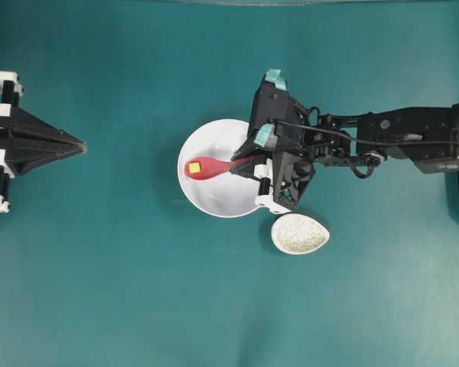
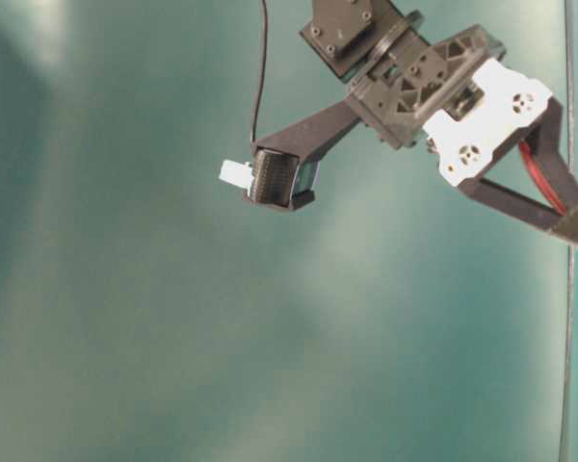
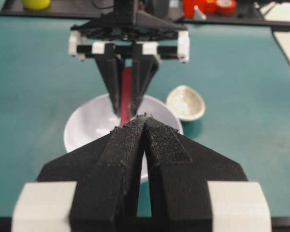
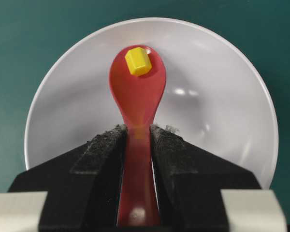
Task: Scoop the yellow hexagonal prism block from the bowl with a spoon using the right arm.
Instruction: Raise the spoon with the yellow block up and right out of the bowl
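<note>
No text, label, brand, number or sign could be read in any view; the teal tape tags (image 1: 275,78) on the right arm (image 1: 398,136) were blank.

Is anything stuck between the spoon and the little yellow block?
No. The yellow block already sits in the scoop of the spoon, over the white bowl. The right pincer clamps the spoon's handle, and nothing visible lies between them.
</note>
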